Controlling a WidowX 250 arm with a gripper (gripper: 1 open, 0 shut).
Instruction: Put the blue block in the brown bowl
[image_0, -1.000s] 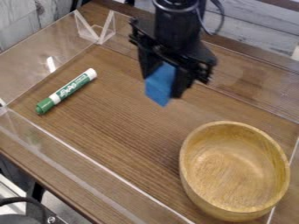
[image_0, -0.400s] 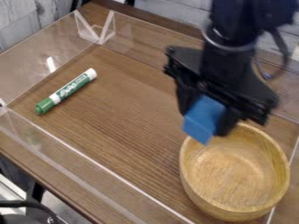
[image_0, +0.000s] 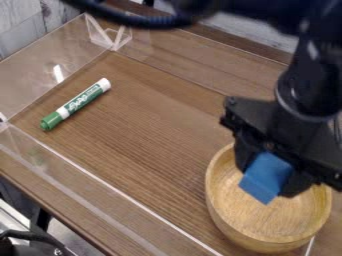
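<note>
Block held over the bowl, ready for the drop.

The gripper is clenched on the blue block, which hangs from the jaws with its long axis tilted, lower end toward the bowl floor. The brown bowl lies directly beneath, and the block appears inside the rim line, not touching the wood. I judge only a release is needed. The green marker lies well apart.

Wood-grain table w/ clear acrylic walls.
</note>
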